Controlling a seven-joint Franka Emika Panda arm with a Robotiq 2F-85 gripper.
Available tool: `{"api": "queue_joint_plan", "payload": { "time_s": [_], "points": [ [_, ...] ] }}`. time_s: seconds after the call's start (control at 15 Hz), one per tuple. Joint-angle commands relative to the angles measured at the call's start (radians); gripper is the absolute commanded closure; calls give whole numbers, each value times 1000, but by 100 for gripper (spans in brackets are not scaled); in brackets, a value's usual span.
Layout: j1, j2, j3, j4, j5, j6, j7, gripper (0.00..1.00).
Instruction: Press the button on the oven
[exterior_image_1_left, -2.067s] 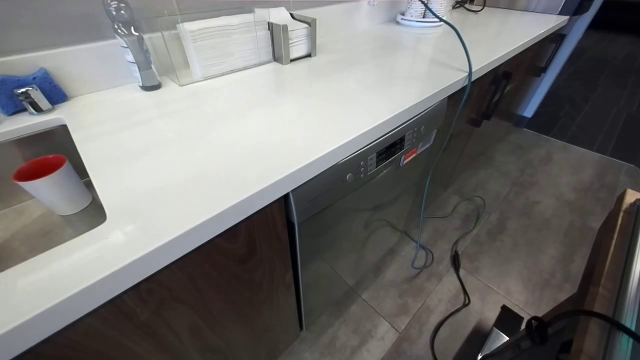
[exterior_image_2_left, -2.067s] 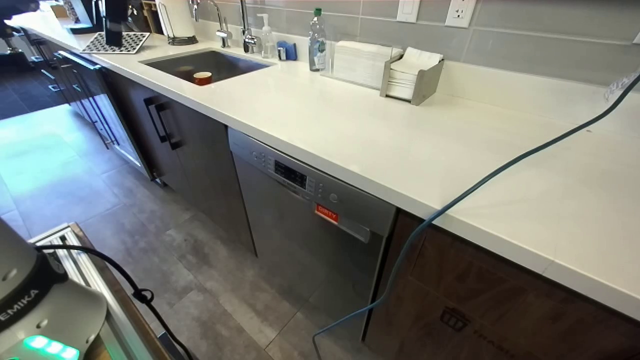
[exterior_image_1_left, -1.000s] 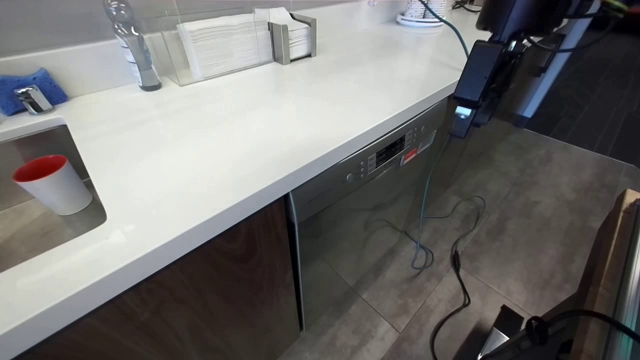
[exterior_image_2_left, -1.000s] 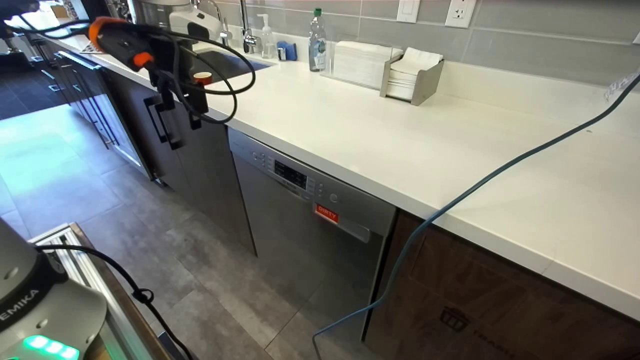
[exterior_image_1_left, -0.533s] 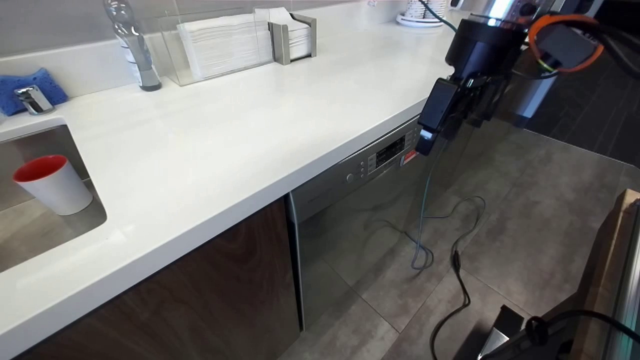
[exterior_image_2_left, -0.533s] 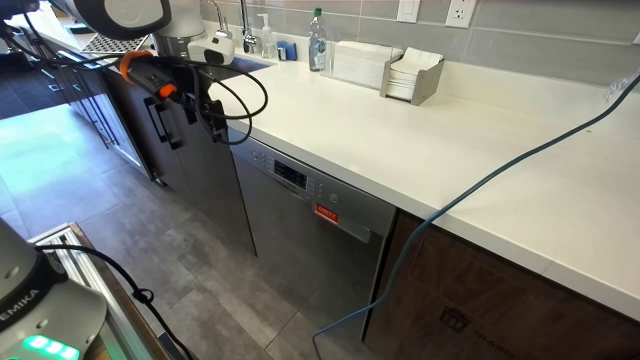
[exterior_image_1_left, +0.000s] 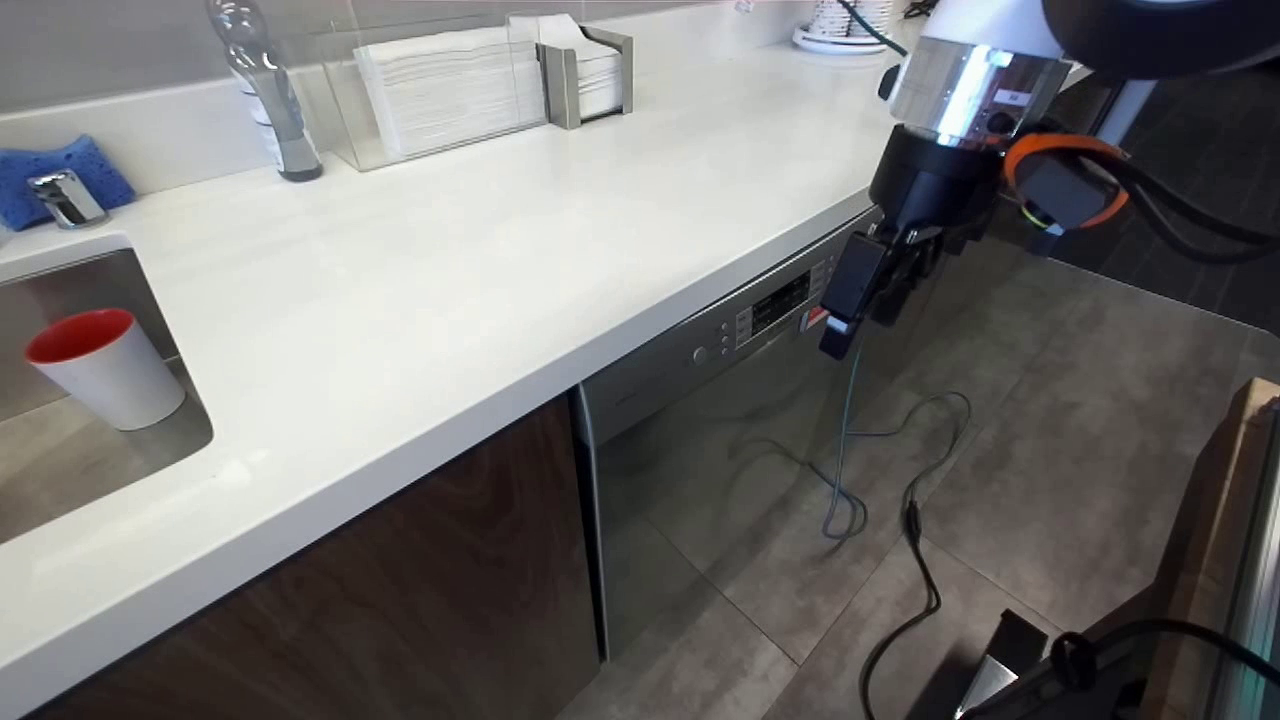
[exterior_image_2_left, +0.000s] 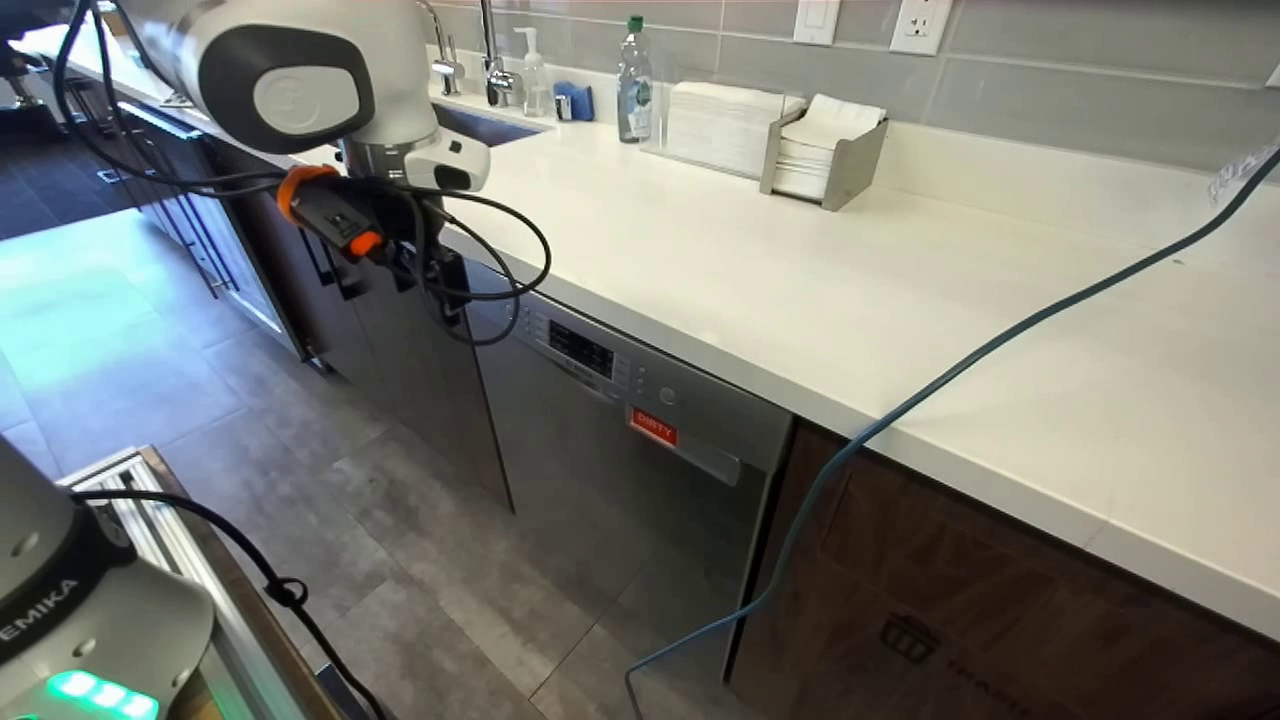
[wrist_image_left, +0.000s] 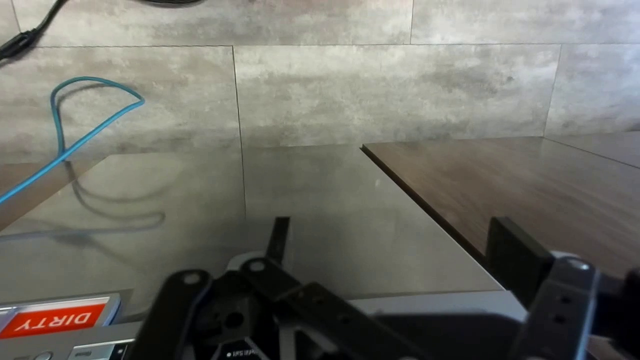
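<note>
In the wrist view the gripper (wrist_image_left: 392, 235) has its fingers wide apart and holds nothing; past them lies the steel front of the dishwasher (wrist_image_left: 340, 200), with a red DIRTY label (wrist_image_left: 52, 320) at lower left. In an exterior view the control strip (exterior_image_1_left: 640, 388) runs under the edge of the white surface (exterior_image_1_left: 500, 260), its dark display (exterior_image_1_left: 780, 302) and left round button (exterior_image_1_left: 700, 355) in plain sight, while the gripper, pointing downward, covers the strip's right end. In an exterior view the right round button (exterior_image_2_left: 667, 396) shows too, and there the gripper and its black cable loops (exterior_image_2_left: 549, 258) cover the left end; the differing overlap suggests it hangs off in front, not touching. Which button is meant I cannot tell. To press well, I would bring the fingers together into one blunt tip, face the strip squarely below the overhang, line up on a single button, push slowly and lightly, then back straight out.
</note>
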Motion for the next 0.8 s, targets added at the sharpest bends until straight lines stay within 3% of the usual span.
{"api": "queue_joint_plan", "payload": {
  "time_s": [0.0,0.2,0.27,0.73],
  "points": [
    [5,9,-5,2,3,-1,-5,0],
    [7,18,-4,4,8,4,-10,0],
    [-36,-110,-22,4,-85,-142,137,0],
    [-20,-141,-56,23,44,-193,156,0]
  ]
}}
